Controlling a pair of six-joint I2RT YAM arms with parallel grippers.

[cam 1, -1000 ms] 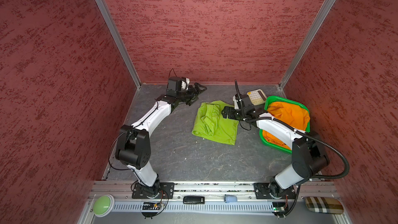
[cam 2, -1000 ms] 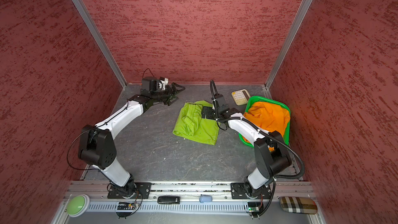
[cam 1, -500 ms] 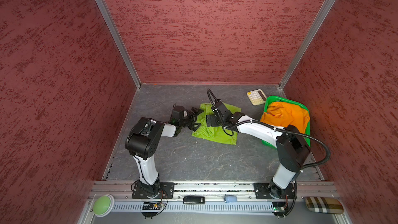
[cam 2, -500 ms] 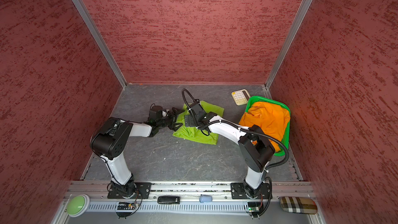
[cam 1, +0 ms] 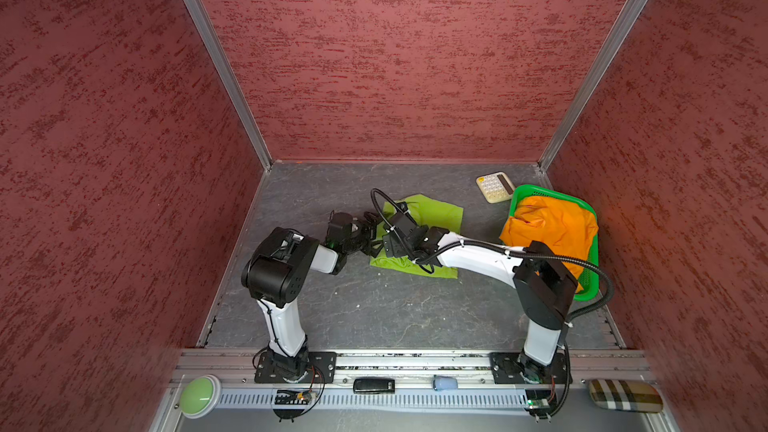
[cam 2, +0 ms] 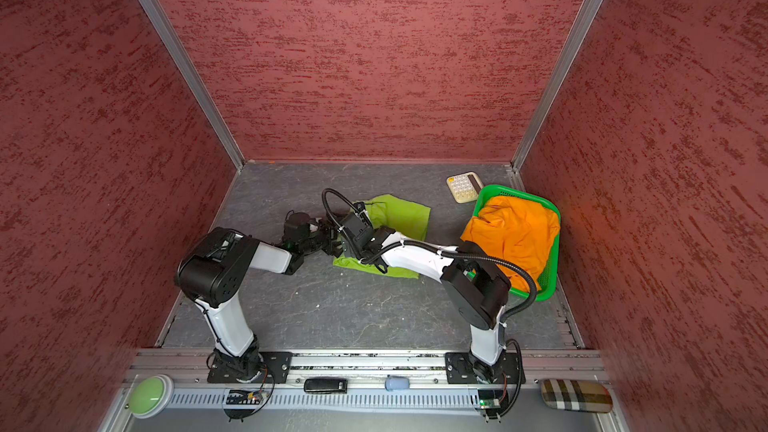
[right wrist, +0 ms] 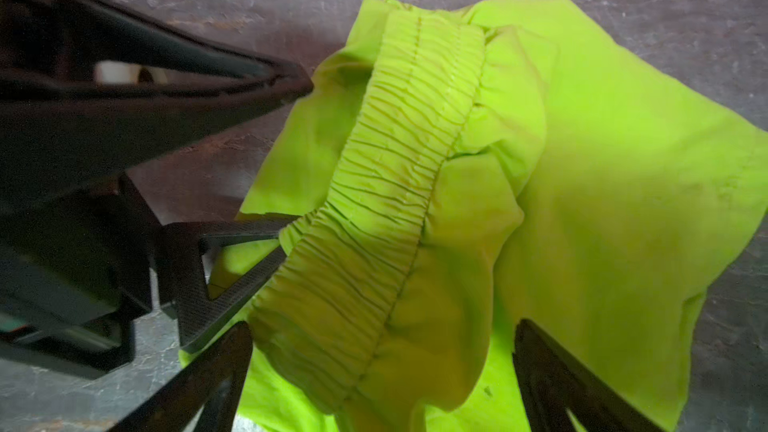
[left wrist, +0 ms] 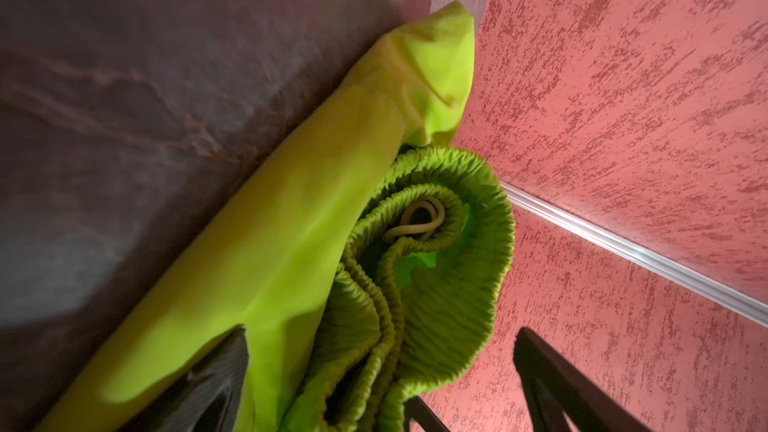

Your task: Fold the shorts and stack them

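The green shorts (cam 1: pixel 432 218) are lying crumpled on the desk (cam 1: pixel 374 309), about midway across and a little toward the far side, with the gathered waistband (right wrist: pixel 395 184) bunching up along their left edge. Both arms are reaching in from the near rail and meeting at that edge. The left hand (left wrist: pixel 380 330) is standing wide, its jaws spreading on either side of the waistband's folds without clamping them. In the right wrist view, one of its fingers (right wrist: pixel 232 268) is touching the end of the waistband and the other is pointing at the fabric just beside it. The right hand (right wrist: pixel 382 326) is also gaping wide and holding nothing, hovering over the shorts with the waistband showing between its fingers. It is sitting just right of the left hand in both top views. The orange shorts (cam 1: pixel 552 226) are lying heaped in the green basket (cam 1: pixel 586 288) at the right side of the desk, spilling over its left rim. A calculator (cam 1: pixel 494 187) is resting just beyond the basket's far corner.
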